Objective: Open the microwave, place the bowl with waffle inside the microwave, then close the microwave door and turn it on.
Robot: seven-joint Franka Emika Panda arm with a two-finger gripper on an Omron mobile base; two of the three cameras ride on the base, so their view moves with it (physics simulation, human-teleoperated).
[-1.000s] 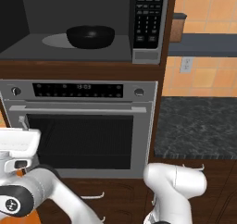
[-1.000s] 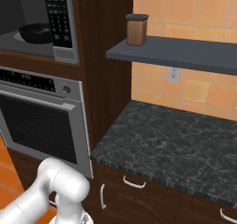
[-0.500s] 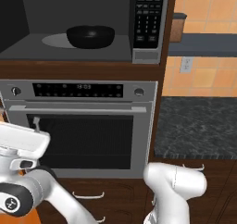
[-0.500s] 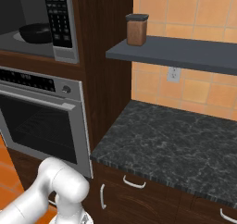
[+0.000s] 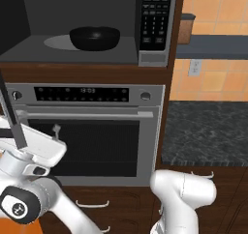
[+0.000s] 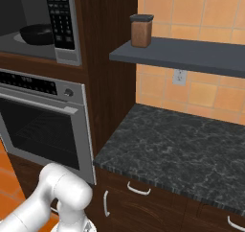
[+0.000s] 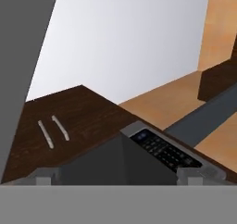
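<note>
The microwave (image 6: 40, 22) is open, and the black bowl (image 6: 37, 34) sits inside it. Under the microwave is the oven (image 6: 45, 123). Right of the microwave, a brown jar (image 6: 141, 30) stands on a shelf (image 6: 191, 56).

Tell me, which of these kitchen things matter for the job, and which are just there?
For the job: microwave, standing open; black bowl on its turntable; keypad.

Just there: wall oven; brown jar on the shelf; stone counter; wall socket.

Two base views sharing microwave (image 5: 97, 25)
</note>
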